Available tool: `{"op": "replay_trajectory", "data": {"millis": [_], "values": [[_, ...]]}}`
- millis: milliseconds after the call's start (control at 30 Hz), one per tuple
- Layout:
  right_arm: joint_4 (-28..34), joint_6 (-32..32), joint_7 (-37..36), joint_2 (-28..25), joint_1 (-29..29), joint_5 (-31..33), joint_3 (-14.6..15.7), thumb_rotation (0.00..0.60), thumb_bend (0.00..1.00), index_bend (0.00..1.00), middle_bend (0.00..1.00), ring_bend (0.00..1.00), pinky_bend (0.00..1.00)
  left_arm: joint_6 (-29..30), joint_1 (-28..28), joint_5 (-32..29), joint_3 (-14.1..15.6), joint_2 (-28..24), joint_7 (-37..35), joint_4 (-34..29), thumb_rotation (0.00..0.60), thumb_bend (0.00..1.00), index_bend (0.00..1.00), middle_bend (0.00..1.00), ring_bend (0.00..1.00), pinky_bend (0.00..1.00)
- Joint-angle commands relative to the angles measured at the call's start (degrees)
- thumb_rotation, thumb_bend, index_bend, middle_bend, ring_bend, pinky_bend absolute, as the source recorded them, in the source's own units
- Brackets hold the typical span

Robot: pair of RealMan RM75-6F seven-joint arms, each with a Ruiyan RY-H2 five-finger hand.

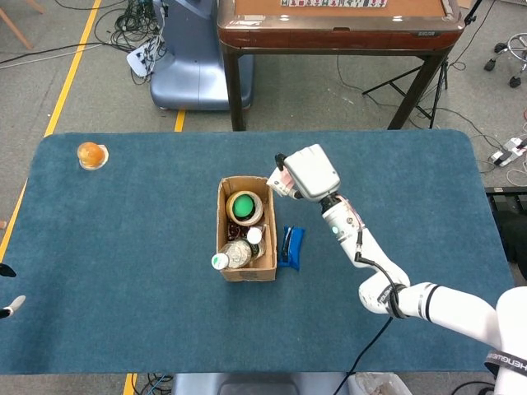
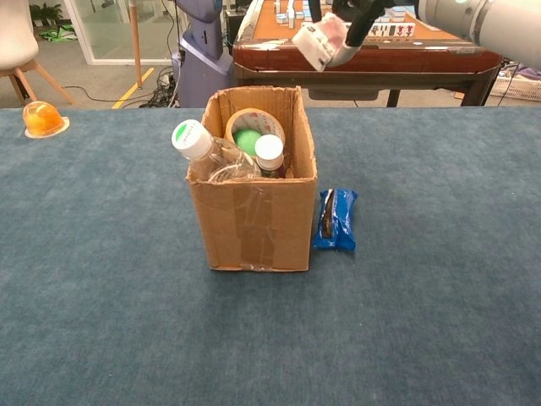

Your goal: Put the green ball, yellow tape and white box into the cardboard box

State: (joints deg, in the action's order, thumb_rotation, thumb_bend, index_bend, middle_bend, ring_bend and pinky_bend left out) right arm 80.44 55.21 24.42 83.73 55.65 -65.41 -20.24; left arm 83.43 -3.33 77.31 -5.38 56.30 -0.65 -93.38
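Note:
The cardboard box (image 1: 244,260) (image 2: 254,228) stands open at the table's middle. Inside it the green ball (image 1: 242,206) (image 2: 247,139) sits within the yellow tape (image 1: 257,213) (image 2: 269,121), beside two bottles. My right hand (image 1: 310,173) (image 2: 353,19) is raised high above the table, just right of the cardboard box's far rim, and holds the white box (image 1: 280,180) (image 2: 317,42) tilted in the air. My left hand (image 1: 6,307) shows only as a tip at the head view's left edge.
A blue snack packet (image 1: 291,247) (image 2: 335,220) lies flat against the cardboard box's right side. An orange jelly cup (image 1: 92,155) (image 2: 42,118) sits at the table's far left corner. A mahjong table (image 1: 338,25) stands beyond the far edge.

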Motion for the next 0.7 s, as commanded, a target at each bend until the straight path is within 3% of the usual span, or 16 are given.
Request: {"op": "replay_trajectory", "data": {"millis": [33,333,400,467,567,700], "values": [[-0.1,-0.1,-0.9,1.2,0.6,-1.1,0.8,0.600,0.14,0.64,0.90,0.86,0.76,0.2,0.1,0.0,-0.1,-0.2,-0.2,-0.1,0.600,0.15,0.47,0.44,0.41,0.57],[-2.3,0.2,-5.4,5.0,1.9,-5.2,2.5,0.600,0.13,0.63,0.90,0.86,0.76,0.5,0.3,0.3,-0.1,-0.6,-0.7,-0.2,0.600,0.15,0.47,0.44,0.41,0.57],[-3.1,0.2,-6.1,5.8,2.1,-5.9,2.9,0.600,0.07,0.57,0.90,0.86,0.76,0.5,0.3,0.3,0.0,-0.6,-0.8,-0.3,0.600,0.15,0.47,0.44,0.41,0.57],[-3.8,0.1,-6.7,6.4,2.3,-6.2,3.0,0.600,0.01,0.43,0.90,0.86,0.76,0.6,0.3,0.4,0.0,-0.6,-0.8,-0.3,0.600,0.15,0.47,0.44,0.41,0.57],[-4.6,-0.1,-7.6,6.8,2.5,-6.4,3.2,0.600,0.00,0.29,0.90,0.86,0.76,0.7,0.3,0.4,-0.1,-0.6,-0.8,-0.3,0.600,0.15,0.47,0.44,0.41,0.57],[-5.2,-0.4,-8.4,6.9,2.5,-6.5,3.3,0.600,0.00,0.18,0.90,0.86,0.76,0.8,0.3,0.5,-0.1,-0.7,-0.8,-0.3,0.600,0.15,0.47,0.44,0.41,0.57]]}}
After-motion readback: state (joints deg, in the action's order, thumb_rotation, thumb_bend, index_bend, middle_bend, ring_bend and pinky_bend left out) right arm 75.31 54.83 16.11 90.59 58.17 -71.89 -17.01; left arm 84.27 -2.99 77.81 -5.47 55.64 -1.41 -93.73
